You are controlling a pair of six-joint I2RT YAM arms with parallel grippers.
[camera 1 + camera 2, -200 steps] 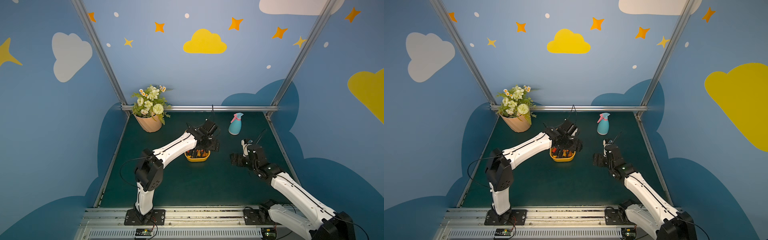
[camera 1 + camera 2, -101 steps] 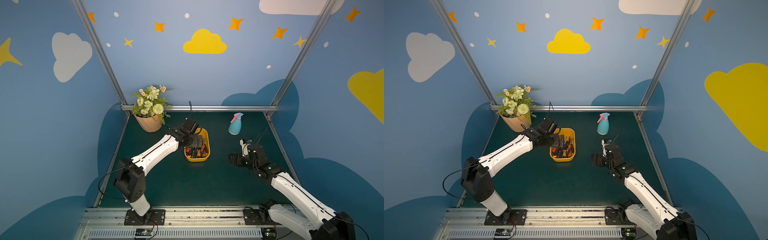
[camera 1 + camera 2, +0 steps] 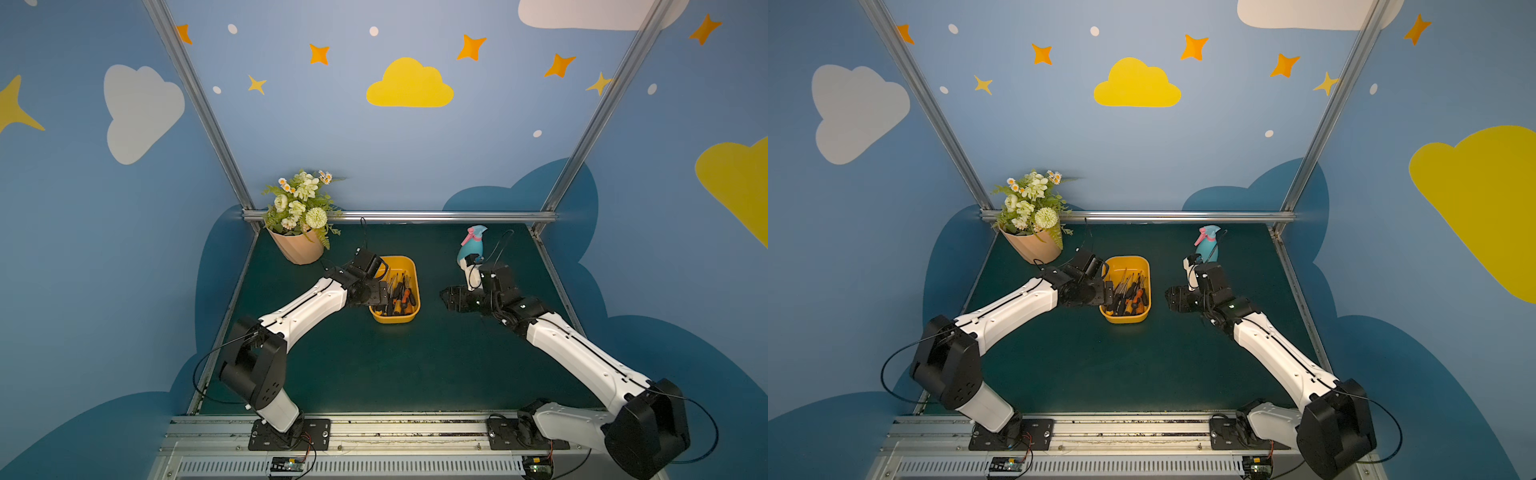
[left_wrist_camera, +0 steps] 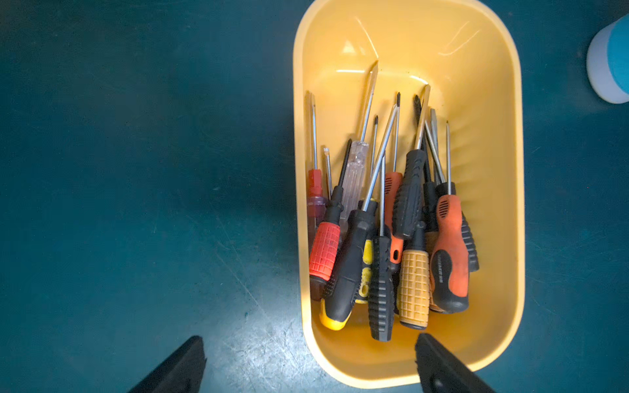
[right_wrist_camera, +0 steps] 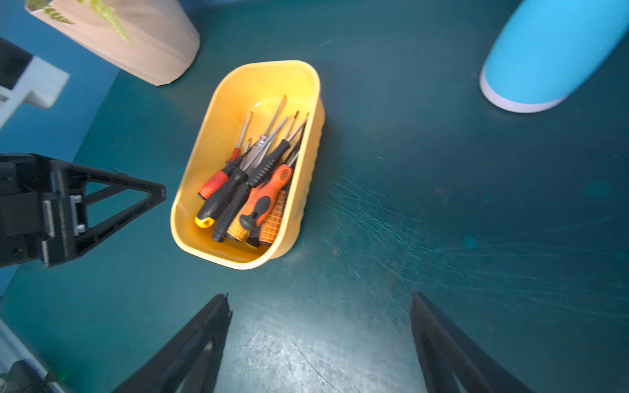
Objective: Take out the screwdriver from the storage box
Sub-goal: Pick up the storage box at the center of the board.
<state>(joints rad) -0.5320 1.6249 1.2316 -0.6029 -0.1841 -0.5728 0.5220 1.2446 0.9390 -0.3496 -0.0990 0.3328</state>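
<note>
The yellow storage box [image 3: 395,319] [image 3: 1125,319] sits mid-table on the green mat, and several screwdrivers [image 3: 400,295] [image 4: 384,238] [image 5: 248,190] lie in it, handles toward the near end. My left gripper [image 3: 380,293] [image 4: 309,338] is open and low at the box's near left corner. One of its fingers [image 4: 439,367] is over the box's inside; the other is over the mat outside. My right gripper [image 3: 446,297] [image 5: 320,297] is open and empty over bare mat to the right of the box [image 5: 211,136].
A peach flowerpot [image 3: 297,249] with flowers stands at the back left, close behind my left wrist. A blue spray bottle [image 3: 471,249] [image 5: 544,58] stands at the back right, just behind my right wrist. A metal rail [image 3: 399,216] bounds the table's far edge.
My left gripper came off the top of the box, swung to its left side, then moved nearer to its front corner. My right gripper drifted a little toward the box.
</note>
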